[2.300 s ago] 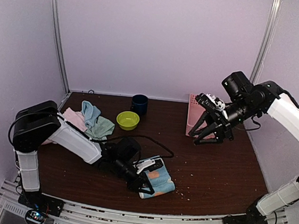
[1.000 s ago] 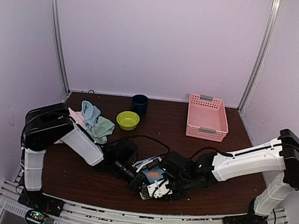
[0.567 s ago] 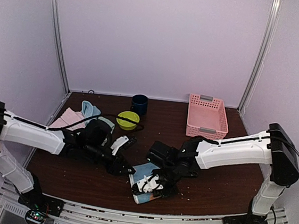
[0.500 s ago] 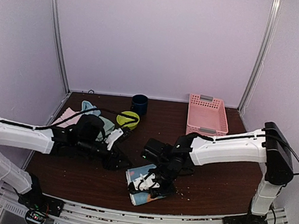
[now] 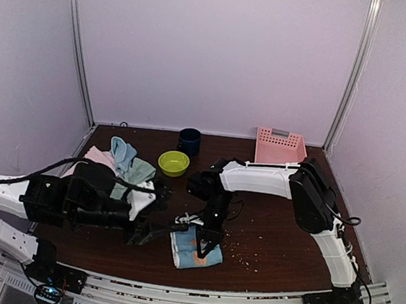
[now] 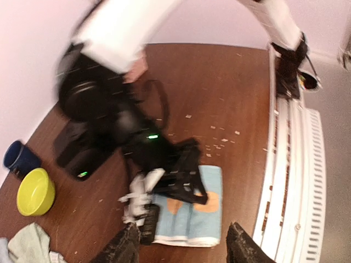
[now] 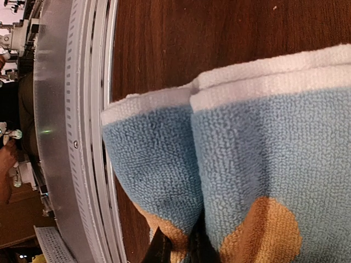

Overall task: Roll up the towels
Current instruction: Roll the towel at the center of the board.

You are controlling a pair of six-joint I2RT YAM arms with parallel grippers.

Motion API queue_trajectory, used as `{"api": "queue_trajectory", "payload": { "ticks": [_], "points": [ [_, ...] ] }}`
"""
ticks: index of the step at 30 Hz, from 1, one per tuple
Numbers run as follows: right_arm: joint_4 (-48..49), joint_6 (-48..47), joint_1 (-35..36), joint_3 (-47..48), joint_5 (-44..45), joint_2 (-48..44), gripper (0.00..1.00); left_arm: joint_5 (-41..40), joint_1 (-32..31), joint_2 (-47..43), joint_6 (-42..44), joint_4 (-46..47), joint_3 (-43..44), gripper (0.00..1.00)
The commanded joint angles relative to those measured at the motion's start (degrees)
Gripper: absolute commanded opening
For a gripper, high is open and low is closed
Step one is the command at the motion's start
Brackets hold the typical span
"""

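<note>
Blue patched towel [image 5: 185, 256] folded, perhaps half rolled, on table [image 5: 267, 235], pinched by closed right end effector [image 5: 204, 248]; left end effector [image 6: 181, 247] part open, empty; other towels [image 5: 122, 159] seemingly untouched.

Near centre: the patterned towel [image 5: 186, 255] lies flat, and the right gripper [image 5: 205, 248] stands on it, pinched on the cloth. There is no way down from above.
Near left: the left arm [image 5: 52, 201] is raised above the table. The left gripper [image 5: 158, 231], fingers half open, sits just left of the towel and blocks that side.
Middle: the right arm [image 5: 258, 178] spans right to centre and bars the path to the pink basket [image 5: 281, 138].
Far left: the towel pile [image 5: 118, 161], lime bowl [image 5: 173, 163] and dark cup [image 5: 189, 141] stand close together with narrow gaps.
Near right: the bare table [image 5: 281, 236] is open, with only crumbs on it.
</note>
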Motion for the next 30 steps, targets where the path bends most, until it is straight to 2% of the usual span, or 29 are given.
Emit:
{"api": "queue_trajectory", "payload": {
  "ticks": [1,4,9,12,22,28,30],
  "points": [
    [-3.93,0.06,-1.69,3.67,1.23,6.94,0.05,-5.21,-9.53,12.13,7.40,-5.33,5.43,0.55],
    [-3.91,0.12,-1.69,3.66,1.08,7.64,0.06,-7.84,-12.14,20.85,8.66,-6.48,7.74,0.55],
    [-3.42,0.34,-1.69,2.62,1.03,7.68,0.06,-15.99,-12.22,32.22,7.80,-5.17,9.37,0.59],
    [-2.94,0.54,-1.79,2.32,1.28,7.58,0.06,-18.23,-11.93,37.07,7.85,-4.38,9.57,0.59],
    [-2.35,0.87,-1.79,2.08,0.59,7.58,0.06,-18.61,-11.39,41.67,8.55,2.24,10.43,0.59],
    [-2.05,0.91,-1.75,1.27,0.51,7.45,0.06,-22.95,-11.39,42.66,7.74,-0.38,13.32,0.59],
    [-2.13,0.97,-1.78,1.24,0.51,7.41,0.06,-21.34,-11.39,43.05,8.08,0.72,12.60,0.59]
  ]
}}
